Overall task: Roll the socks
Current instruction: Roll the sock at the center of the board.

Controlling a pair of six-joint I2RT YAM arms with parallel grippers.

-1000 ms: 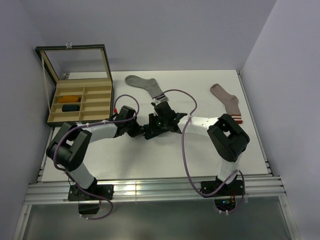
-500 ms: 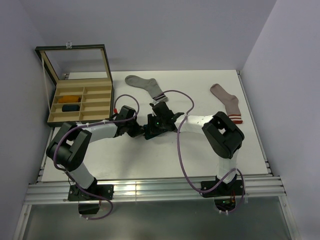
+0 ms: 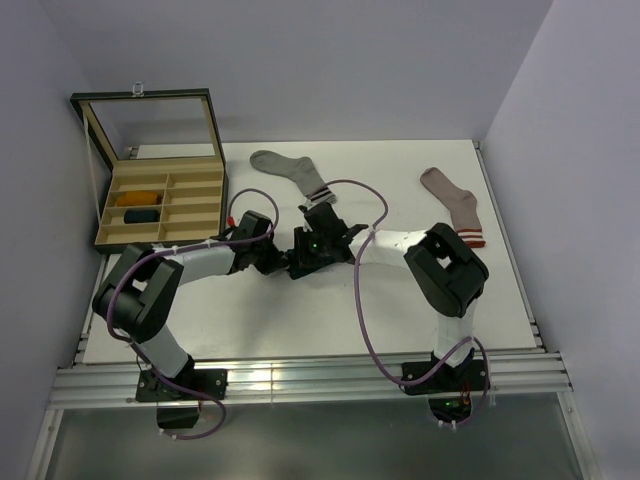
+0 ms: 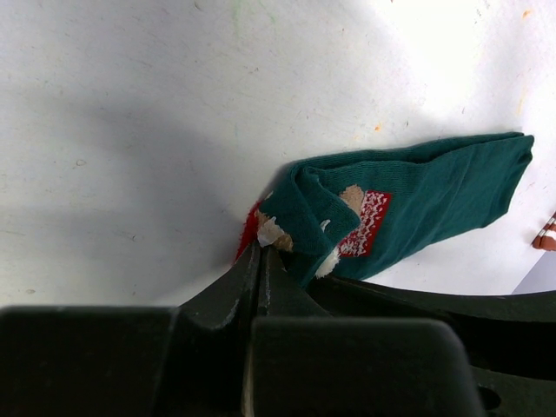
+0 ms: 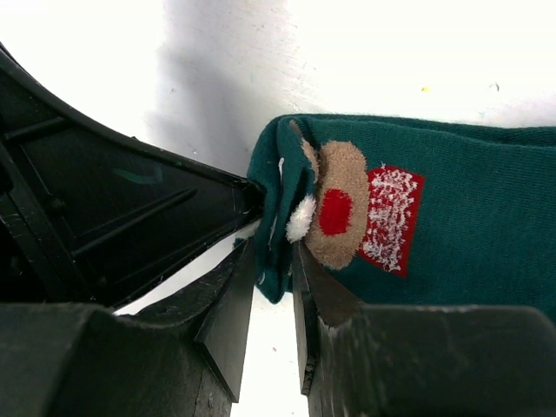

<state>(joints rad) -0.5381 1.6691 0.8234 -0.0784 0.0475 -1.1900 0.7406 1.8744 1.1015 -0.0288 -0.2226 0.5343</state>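
A dark teal sock (image 4: 426, 187) with a red-white figure (image 5: 365, 213) lies on the white table, its left end folded over. My left gripper (image 4: 261, 248) is shut, its tips pinching the folded end's edge. My right gripper (image 5: 274, 252) is part open at the same fold, one finger on each side of the cloth. In the top view the two grippers meet at mid-table, left gripper (image 3: 284, 263) against right gripper (image 3: 301, 256), hiding the sock. A mustard-orange sock (image 3: 143, 197) and a navy sock (image 3: 141, 214) sit rolled in the box.
The open wooden box (image 3: 105, 215) with its lid (image 3: 150, 125) up stands at the far left. A grey sock (image 3: 290, 170) lies at the back middle, a pinkish-beige sock (image 3: 452, 203) at the back right. A purple cable (image 3: 365, 300) loops over the right arm.
The right arm's elbow has swung a little to the left and its jaws have narrowed slightly on the fold. The left arm holds still.
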